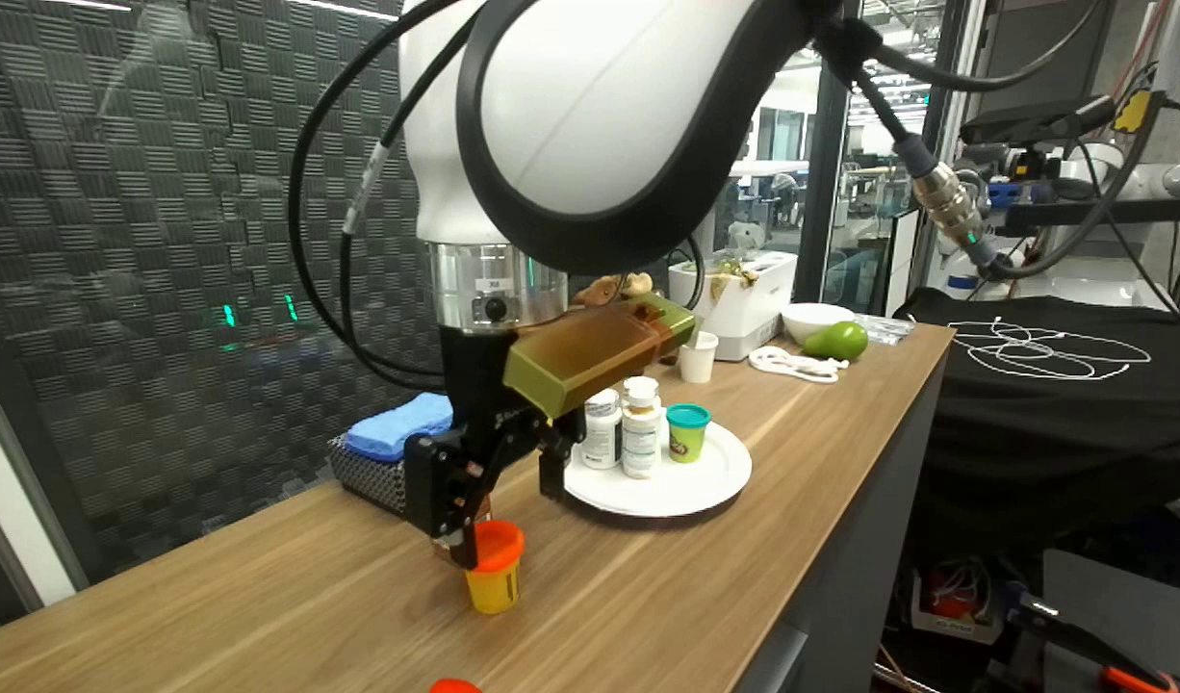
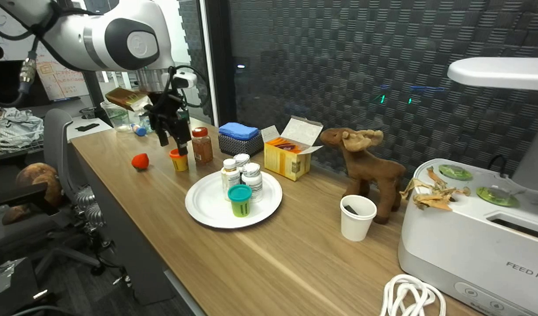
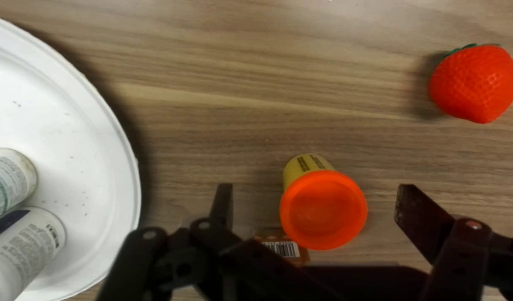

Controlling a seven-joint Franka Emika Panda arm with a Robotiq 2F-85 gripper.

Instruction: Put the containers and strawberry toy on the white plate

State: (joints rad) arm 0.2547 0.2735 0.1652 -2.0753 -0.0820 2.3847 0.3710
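Exterior views slanted, wrist downward; all share plate (image 2: pixel 215 205).

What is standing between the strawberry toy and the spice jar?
In an exterior view, the orange-lidded yellow tub stands between the strawberry toy and the spice jar; in the wrist view, it appears between the fingers of the open hand.

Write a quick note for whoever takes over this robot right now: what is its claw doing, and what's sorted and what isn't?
Gripper: open, holding nothing; its jaws stand apart on either side of the orange-lidded tub in the wrist view.
Done: three white-capped bottles and the teal-lidded tub are on the white plate.
Left: the orange-lidded tub, the red-lidded spice jar and the strawberry toy, all on the wooden table, off the plate.
Next, probably: grip the orange-lidded tub, minding the spice jar close by.
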